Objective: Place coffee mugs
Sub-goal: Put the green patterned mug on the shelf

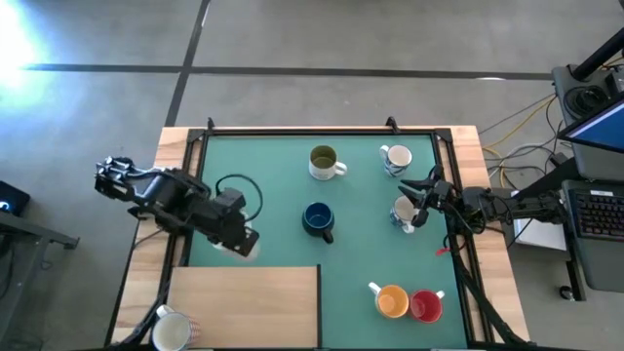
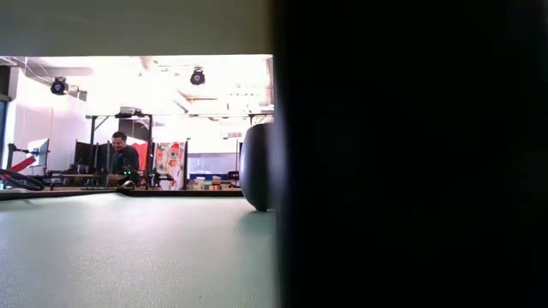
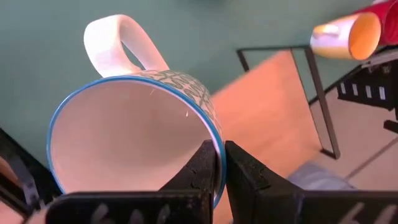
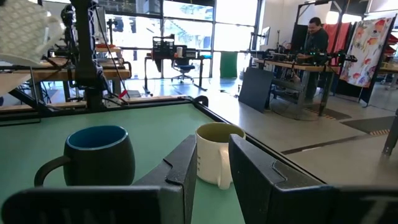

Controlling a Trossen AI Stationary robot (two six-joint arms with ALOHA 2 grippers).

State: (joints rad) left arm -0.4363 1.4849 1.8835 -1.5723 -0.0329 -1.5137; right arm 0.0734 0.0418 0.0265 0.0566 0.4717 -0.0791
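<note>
My left gripper (image 1: 241, 237) hangs over the mat's left side, just beyond the wooden board (image 1: 244, 307), shut on a white mug (image 3: 124, 137) with a blue rim and teal pattern. My right gripper (image 4: 212, 146) rests level and open at the mat's right edge (image 1: 419, 198), beside a white mug (image 1: 403, 214), with nothing between its fingers. On the green mat stand an olive-green mug (image 1: 325, 162), another white mug (image 1: 395, 158), a dark blue mug (image 1: 318, 219), an orange mug (image 1: 392, 300) and a red mug (image 1: 426, 305). My left gripper pinches the mug's wall at the rim (image 3: 211, 127), on the side away from the handle (image 3: 118, 43), one finger inside and one outside. The fingers come from above, slanting down. The mug is lifted clear and hangs tilted, its mouth turned toward the wrist.
A further white mug (image 1: 172, 330) stands at the near left corner beside the board. A black frame (image 1: 322, 130) borders the mat. In the low view a dark shape (image 2: 411, 171) close to the camera blocks the right half. A person stands in the room behind.
</note>
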